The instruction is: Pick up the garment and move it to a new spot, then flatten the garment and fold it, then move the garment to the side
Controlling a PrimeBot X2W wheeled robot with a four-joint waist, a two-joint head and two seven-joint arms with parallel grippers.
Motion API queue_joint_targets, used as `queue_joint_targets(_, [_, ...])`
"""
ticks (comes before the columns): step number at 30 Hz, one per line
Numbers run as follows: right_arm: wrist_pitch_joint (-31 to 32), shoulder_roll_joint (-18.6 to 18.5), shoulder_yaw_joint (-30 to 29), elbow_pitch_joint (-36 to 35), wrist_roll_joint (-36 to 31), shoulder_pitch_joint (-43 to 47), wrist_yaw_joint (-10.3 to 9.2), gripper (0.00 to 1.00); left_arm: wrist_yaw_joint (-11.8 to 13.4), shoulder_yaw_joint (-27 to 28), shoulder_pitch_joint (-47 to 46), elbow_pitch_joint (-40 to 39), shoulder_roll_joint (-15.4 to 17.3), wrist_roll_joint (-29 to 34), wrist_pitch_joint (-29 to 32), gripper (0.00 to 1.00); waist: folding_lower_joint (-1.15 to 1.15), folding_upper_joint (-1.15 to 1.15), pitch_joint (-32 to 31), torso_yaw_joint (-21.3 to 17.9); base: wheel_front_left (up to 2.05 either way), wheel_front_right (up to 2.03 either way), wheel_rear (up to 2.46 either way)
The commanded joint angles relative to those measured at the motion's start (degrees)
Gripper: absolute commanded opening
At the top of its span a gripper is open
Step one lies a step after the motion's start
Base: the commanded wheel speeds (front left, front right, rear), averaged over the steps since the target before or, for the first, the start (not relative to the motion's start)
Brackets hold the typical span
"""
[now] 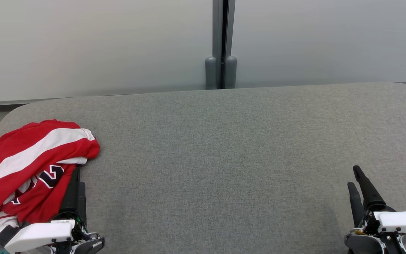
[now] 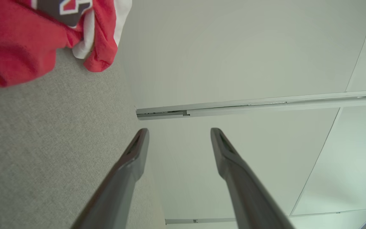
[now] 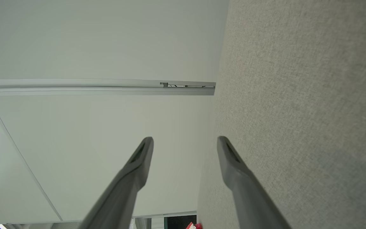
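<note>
Spread left claw [image 2: 179, 130] near garment [image 2: 17, 35]

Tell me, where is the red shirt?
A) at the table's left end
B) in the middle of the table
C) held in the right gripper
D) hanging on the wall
A: the shirt lies bunched up at the left end of the grey table, whose middle is bare.
</note>
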Motion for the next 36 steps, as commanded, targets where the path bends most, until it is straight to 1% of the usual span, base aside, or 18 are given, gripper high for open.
queue_joint_targets(1, [-0.9, -0.9, 0.7, -1.6, -1.0, -1.9, 0.14, 1.0, -0.1, -0.3, -2.0, -1.6, 0.6, 1.2, -0.6, 1.0, 0.0, 0.0, 0.0, 0.0, 0.0, 0.0, 0.0])
queue_joint_targets(4, [-1.5, -1.2, 1.5, -2.0, -1.8, -2.1, 0.14, 1.0, -0.1, -0.4, -2.0, -2.0, 0.7, 2.3, -1.2, 1.0, 0.0, 0.0, 0.0, 0.0, 0.0, 0.0, 0.0])
queue_joint_targets(8, [-2.7, -1.8, 2.7, -2.6, -4.1, -2.5, 0.15, 1.0, -0.2, -0.8, -2.1, -2.9, 0.7, 5.8, -2.1, 1.0, 0.0, 0.0, 0.1, 0.0, 0.0, 0.0, 0.0])
queue_joint_targets(15, [-4.3, -1.9, 3.4, -3.9, -9.7, -2.9, 0.16, 1.0, 0.3, -1.5, -2.2, -3.7, 0.8, 16.5, -3.8, 1.0, 0.0, 0.0, 0.2, 0.1, 0.0, 0.0, 0.0])
queue_joint_targets(21, [-5.6, -1.8, 4.0, -4.1, -17.0, -3.2, 0.17, 1.0, 2.0, -2.3, -2.2, -4.8, 0.8, 25.4, -5.1, 1.0, 0.0, 0.0, 0.3, 0.2, 0.0, 0.0, 0.0])
queue_joint_targets(24, [-6.2, -2.1, 4.6, -4.0, -21.6, -3.5, 0.18, 1.0, 3.0, -2.6, -2.2, -5.8, 0.9, 29.6, -5.7, 1.0, 0.0, 0.0, 0.4, 0.2, 0.0, 0.0, 0.0])
queue_joint_targets(36, [-8.6, -3.2, 7.4, -4.4, -39.2, -4.1, 0.2, 1.0, 5.3, -5.2, -2.0, -6.0, 0.9, 42.3, -8.0, 1.0, 0.0, 0.0, 0.7, 0.4, 0.0, 0.0, 0.0])
